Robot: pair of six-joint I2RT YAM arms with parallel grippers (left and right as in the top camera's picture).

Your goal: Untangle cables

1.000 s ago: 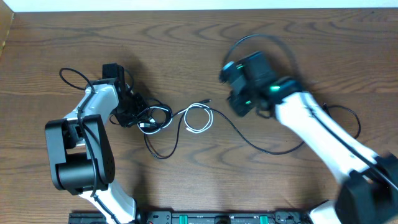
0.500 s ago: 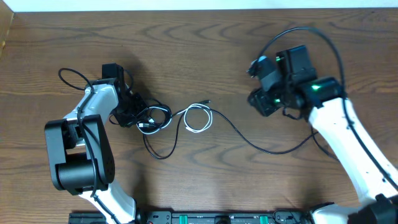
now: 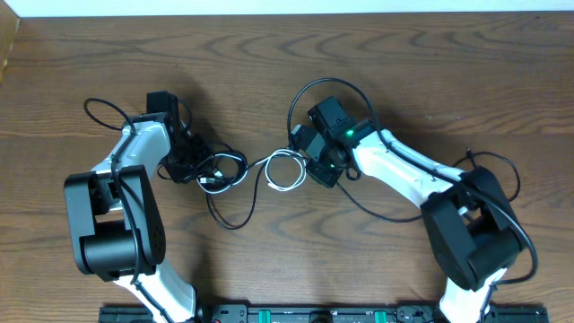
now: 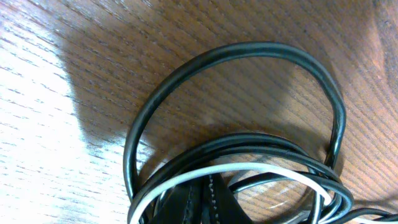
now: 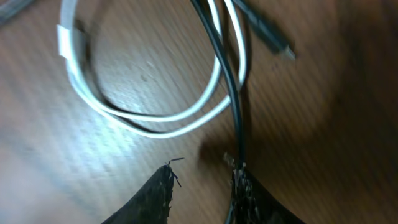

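Note:
A long black cable (image 3: 377, 213) runs across the table's middle into a tangle by my left gripper (image 3: 186, 164). A white cable (image 3: 289, 187) forms a small loop at centre and leads left into that tangle. In the left wrist view the left gripper (image 4: 211, 199) is shut, with black cable loops (image 4: 236, 53) and a white strand (image 4: 211, 171) lying across its tips; whether any strand is pinched does not show. My right gripper (image 3: 312, 169) sits low at the white loop's right edge. It is open (image 5: 205, 177), nothing between its fingers, the black cable (image 5: 233, 93) touching its right fingertip.
A small black plug (image 5: 273, 40) lies beside the white loop (image 5: 93, 102). Thicker robot wires (image 3: 100, 108) arch over the right wrist (image 3: 332, 83) and curl by each arm. The base rail (image 3: 314, 314) runs along the table's near edge.
The right arm swung out to the right, then came back left and down to the white loop. The left arm and the cables have not visibly moved.

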